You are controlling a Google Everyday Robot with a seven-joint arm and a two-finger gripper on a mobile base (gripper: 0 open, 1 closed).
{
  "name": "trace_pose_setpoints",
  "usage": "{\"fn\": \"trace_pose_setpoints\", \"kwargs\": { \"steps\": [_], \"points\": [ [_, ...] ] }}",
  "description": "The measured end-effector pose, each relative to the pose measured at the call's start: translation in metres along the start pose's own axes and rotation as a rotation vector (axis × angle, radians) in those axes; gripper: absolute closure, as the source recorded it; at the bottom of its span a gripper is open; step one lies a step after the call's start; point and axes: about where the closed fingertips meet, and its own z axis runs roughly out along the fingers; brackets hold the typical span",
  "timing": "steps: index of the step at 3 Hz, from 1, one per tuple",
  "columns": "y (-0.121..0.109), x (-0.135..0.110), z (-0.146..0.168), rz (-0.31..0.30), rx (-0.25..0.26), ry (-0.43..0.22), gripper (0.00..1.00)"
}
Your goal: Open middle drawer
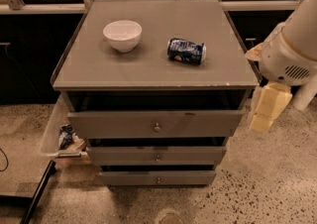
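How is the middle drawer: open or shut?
Apparently shut: the middle drawer shows no tray behind its front. The gripper hangs right of the cabinet.

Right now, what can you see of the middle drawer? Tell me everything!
The middle drawer is a flat grey front with one small round metal knob at its centre. It sits level between the taller drawer above and the slimmer drawer below, looks nearly shut, and its inside is hidden. Nothing touches it; the gripper hangs off to its right.
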Motion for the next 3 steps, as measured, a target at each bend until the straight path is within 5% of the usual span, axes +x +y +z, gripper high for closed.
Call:
{"fn": "trace_pose_setpoints", "kwargs": {
  "steps": [1,3],
  "points": [
    [0.010,0.011,0.043,-0.007,-0.005,-0.011,0.00],
    [0.019,0.013,0.060,0.014,-0.029,-0.036,0.00]
  ]
}}
